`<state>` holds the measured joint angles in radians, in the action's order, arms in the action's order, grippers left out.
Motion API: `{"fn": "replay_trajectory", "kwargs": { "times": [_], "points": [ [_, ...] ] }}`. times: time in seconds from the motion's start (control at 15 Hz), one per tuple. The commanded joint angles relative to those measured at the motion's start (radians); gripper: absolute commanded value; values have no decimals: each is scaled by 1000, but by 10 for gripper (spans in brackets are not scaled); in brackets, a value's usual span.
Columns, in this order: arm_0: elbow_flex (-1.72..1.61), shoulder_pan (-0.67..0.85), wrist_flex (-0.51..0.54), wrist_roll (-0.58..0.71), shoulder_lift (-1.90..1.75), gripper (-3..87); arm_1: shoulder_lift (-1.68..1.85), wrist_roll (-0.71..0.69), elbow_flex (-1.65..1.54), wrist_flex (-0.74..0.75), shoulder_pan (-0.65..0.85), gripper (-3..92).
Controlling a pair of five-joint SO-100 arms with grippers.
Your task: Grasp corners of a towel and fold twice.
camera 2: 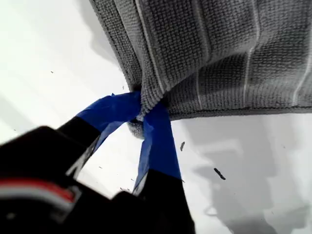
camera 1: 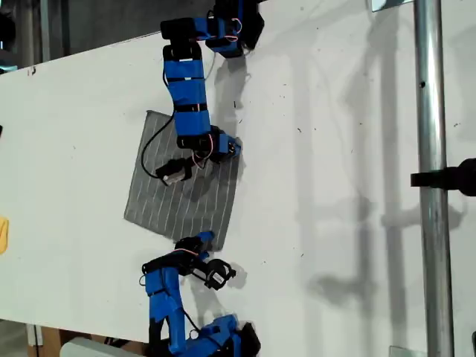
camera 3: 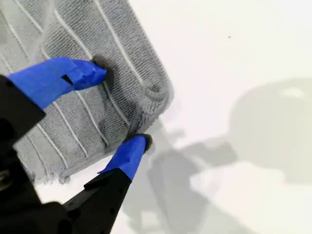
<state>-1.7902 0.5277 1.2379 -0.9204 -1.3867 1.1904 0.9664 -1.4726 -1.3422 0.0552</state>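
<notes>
The grey striped towel (camera 1: 186, 197) lies on the white table, mostly flat. My first gripper (camera 1: 227, 147) (camera 2: 141, 116), on the arm coming from the exterior view's top, is shut on the towel's (camera 2: 219, 48) corner (camera 2: 150, 95), pinching it and raising it a little off the table. My second gripper (camera 1: 201, 241) (camera 3: 119, 108), on the arm from the exterior view's bottom, is open over the towel's (camera 3: 73, 58) nearest corner (camera 3: 158, 95). One of its fingers (camera 3: 78, 73) presses on the cloth, and the other sits at the towel's edge, where the cloth is puckered.
A small yellow object (camera 1: 3, 234) sits at the exterior view's left edge. A metal pole (camera 1: 431, 186) with a black clamp (camera 1: 450, 178) runs down the exterior view's right side. The table's front edge (camera 1: 44, 323) shows near the second arm's base.
</notes>
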Motion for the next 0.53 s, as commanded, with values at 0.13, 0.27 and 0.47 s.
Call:
{"fn": "replay_trajectory", "kwargs": {
  "times": [0.13,0.27,0.47],
  "points": [
    [104,29,8,11,75,-27,106,14,-12,34,-15,-2],
    [92,29,0,2,78,-28,107,14,-18,37,-15,-2],
    [55,18,-18,-15,57,-28,114,14,-21,38,-14,-2]
  ]
}}
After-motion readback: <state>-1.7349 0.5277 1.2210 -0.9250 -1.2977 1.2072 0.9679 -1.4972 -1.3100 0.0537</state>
